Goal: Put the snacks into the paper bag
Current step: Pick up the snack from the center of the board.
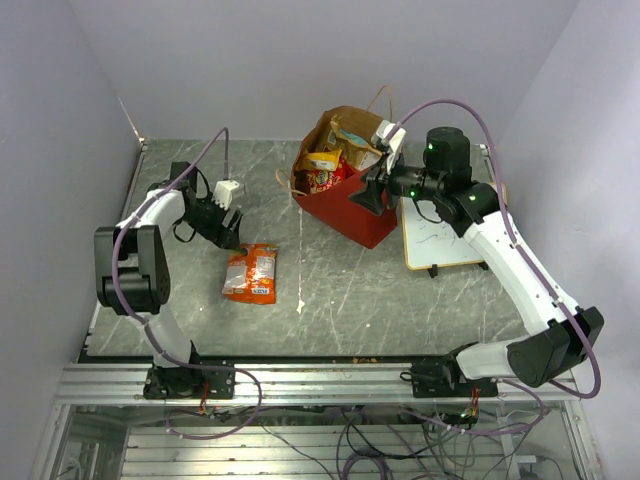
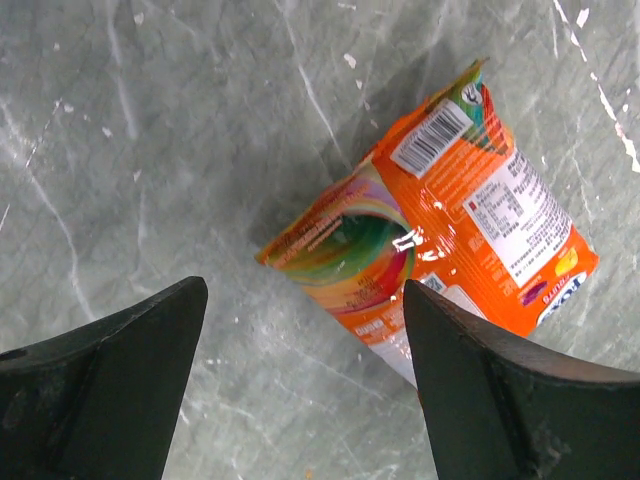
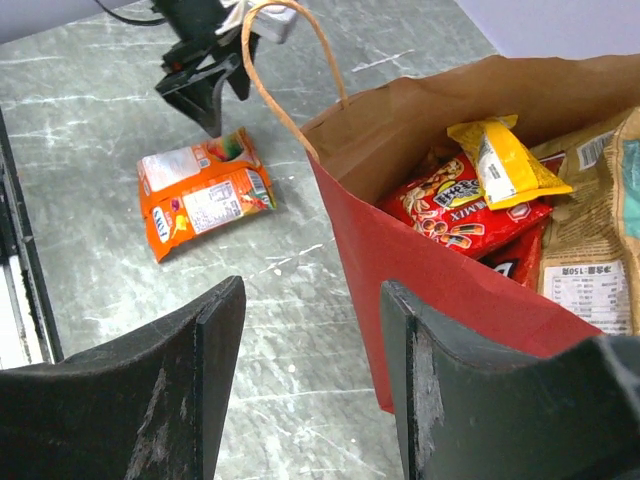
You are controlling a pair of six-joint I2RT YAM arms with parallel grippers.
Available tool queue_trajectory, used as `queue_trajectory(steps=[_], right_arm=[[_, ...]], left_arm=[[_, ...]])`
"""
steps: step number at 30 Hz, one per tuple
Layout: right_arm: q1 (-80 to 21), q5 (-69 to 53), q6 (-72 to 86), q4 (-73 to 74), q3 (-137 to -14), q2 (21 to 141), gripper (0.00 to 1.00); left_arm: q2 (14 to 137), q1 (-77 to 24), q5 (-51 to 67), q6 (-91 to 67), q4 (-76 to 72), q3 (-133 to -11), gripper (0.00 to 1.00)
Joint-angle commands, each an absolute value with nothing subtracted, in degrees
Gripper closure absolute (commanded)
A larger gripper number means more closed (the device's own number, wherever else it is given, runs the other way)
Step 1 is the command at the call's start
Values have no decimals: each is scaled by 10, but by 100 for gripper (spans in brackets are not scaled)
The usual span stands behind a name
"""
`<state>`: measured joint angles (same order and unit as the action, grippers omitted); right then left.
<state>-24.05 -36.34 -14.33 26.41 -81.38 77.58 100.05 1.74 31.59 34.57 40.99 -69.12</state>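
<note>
Orange packet [image 2: 470,230] flat on marbled table [image 2: 150,150]; fingers [image 2: 100,400] spread wide nearby.

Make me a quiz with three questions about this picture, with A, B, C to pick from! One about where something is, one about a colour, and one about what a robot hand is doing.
1. Where does the orange packet lie?
A) inside the bag
B) on the table
C) on the whiteboard

2. What colour is the outside of the paper bag?
A) red
B) blue
C) green

3. How is the left gripper?
A) shut on the packet
B) shut on a handle
C) open, holding nothing

Answers: B, it lies flat on the grey table, apart from the bag; A, its outer wall shows red in the top and right wrist views; C, its fingers stand wide apart, gripping nothing.
</note>
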Motion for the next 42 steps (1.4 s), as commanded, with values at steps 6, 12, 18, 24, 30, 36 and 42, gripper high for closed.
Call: queue_trajectory(steps=[6, 12, 18, 24, 30, 36, 42], right_arm=[[-229, -377, -135, 239, -788, 750, 43], [-216, -384, -129, 228, -776, 742, 43], [-209, -389, -125, 222, -771, 740, 42], [-207, -395, -122, 220, -771, 747, 42], [-205, -400, -120, 212, -760, 748, 42], [-203, -401, -121, 211, -759, 751, 41], [-203, -400, -122, 209, -758, 753, 41]], left_arm=[[1096, 22, 377, 388, 450, -771, 10], [1139, 22, 395, 417, 495, -803, 7], [1165, 22, 400, 450, 538, -812, 7], [1185, 22, 410, 470, 562, -810, 9], [1194, 22, 420, 468, 548, -790, 14], [1198, 22, 436, 465, 535, -770, 26], [1184, 22, 438, 462, 522, -750, 39]])
